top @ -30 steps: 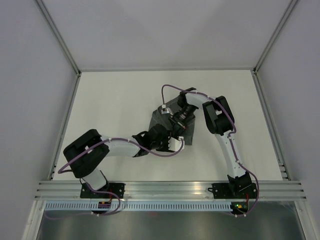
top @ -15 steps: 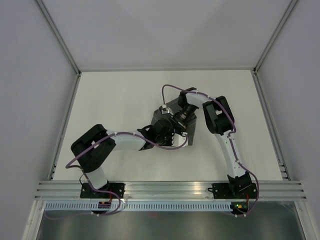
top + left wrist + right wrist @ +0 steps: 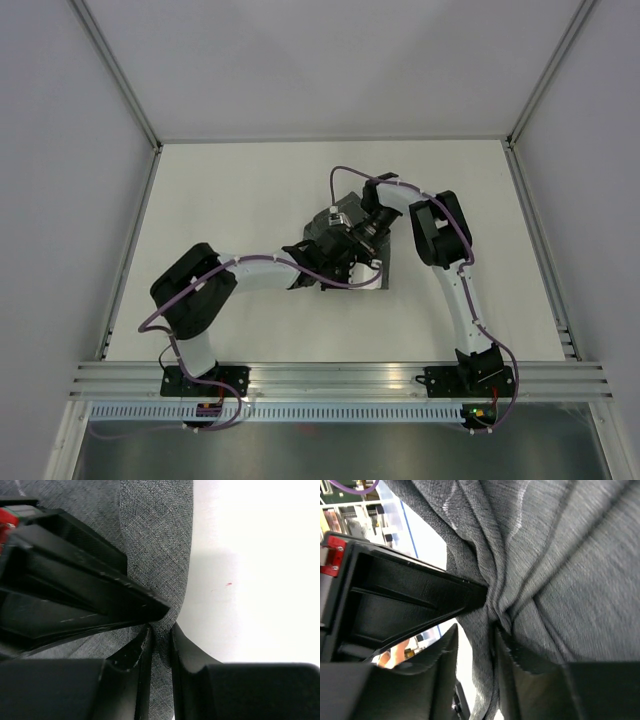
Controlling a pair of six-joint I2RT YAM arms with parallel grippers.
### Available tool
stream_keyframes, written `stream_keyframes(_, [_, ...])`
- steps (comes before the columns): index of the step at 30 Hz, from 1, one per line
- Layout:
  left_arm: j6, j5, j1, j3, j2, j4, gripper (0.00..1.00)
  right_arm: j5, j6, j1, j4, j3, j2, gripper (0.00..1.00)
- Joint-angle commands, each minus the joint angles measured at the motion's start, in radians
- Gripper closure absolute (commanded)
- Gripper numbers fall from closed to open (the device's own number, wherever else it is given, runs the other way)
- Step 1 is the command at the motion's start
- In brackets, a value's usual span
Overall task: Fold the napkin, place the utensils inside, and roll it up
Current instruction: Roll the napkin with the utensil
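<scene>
Starting at the left, you have the left arm reaching from the near left corner across the surface (image 3: 230,200) to its centre. The left gripper (image 3: 159,632) is clamped on the napkin (image 3: 155,540). Its two fingers stand close together with a ridge of grey cloth nipped between the tips, at the cloth's edge beside bare surface. At the centre, the napkin lies bunched and creased under both wrists, well apart from the walls. To the right, the right arm bends in from the near right corner to meet the left over the cloth. The right gripper (image 3: 472,647) has its jaws apart. A gathered fold runs into the gap and touches one finger, with a bright gap beside the other. The wrist view is too close to tell you whether that fold is lifted off the surface.
</scene>
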Motion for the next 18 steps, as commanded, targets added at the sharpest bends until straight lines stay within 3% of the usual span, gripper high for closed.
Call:
stream_keyframes(1, [-0.049, 0.117, -0.006, 0.038, 0.031, -0.119, 0.98, 0.132, -0.01, -0.046, 0.184, 0.006, -0.033, 0.55])
stream_keyframes(7, [-0.088, 0.179, -0.005, 0.063, 0.05, -0.169, 0.98, 0.083, 0.115, -0.102, 0.274, -0.009, -0.165, 0.46])
stream_keyframes(18, [-0.222, 0.383, 0.06, 0.147, 0.105, -0.279, 0.98, 0.083, 0.453, -0.315, 0.756, -0.228, -0.431, 0.45])
